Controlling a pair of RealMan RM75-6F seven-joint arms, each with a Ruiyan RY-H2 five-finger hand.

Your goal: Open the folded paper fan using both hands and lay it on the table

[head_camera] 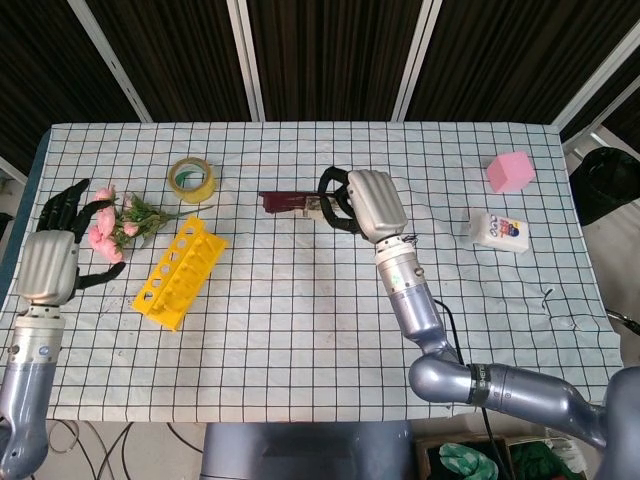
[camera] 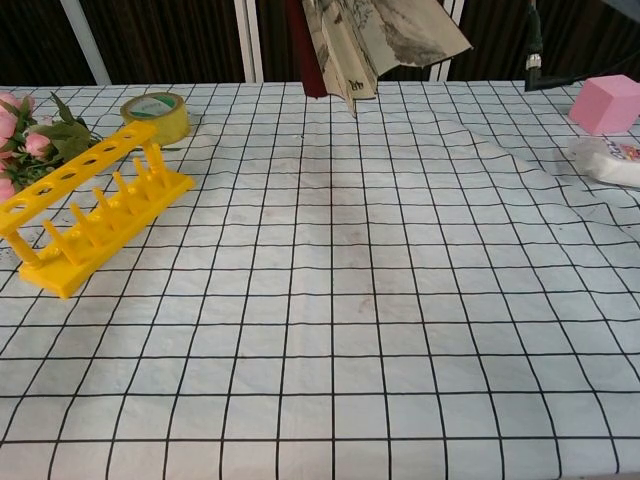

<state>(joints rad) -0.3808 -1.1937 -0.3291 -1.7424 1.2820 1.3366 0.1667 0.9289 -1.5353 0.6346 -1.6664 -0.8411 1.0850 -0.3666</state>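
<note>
paper fan (head_camera: 295, 202) sits in your right hand (head_camera: 372, 205), lifted clear of the table (head_camera: 300, 330) near the centre of the head view. its dark red ribs stick out toward 9 o'clock from the hand. in the chest view the fan (camera: 370, 40) hangs at the top edge, partly spread, its printed paper pleats showing and the dark rib at their left. your right hand's fingers are curled around the fan's near end; the hand itself is out of the chest view.

your left hand (head_camera: 52, 262) is at 9 o'clock on the table's edge, fingers apart and holding nothing. it is just beside the pink flowers (head_camera: 112, 225), with its dark fingertips close to the blossoms; you cannot tell from here whether they touch.

between your two hands lie the things that stand in the way. the yellow rack (head_camera: 180, 270) lies slantwise at about 8 o'clock from the fan, just right of the flowers. the tape roll (head_camera: 192, 179) lies at 9 o'clock from the fan, well apart from it. a straight line from left hand to fan crosses over the flowers and the rack's upper end.

off at 3 o'clock, well apart from the fan, sit the pink block (head_camera: 509, 172) and, just below it, the white packet (head_camera: 500, 231). the checked cloth is rumpled into a ridge near them in the chest view.
</note>
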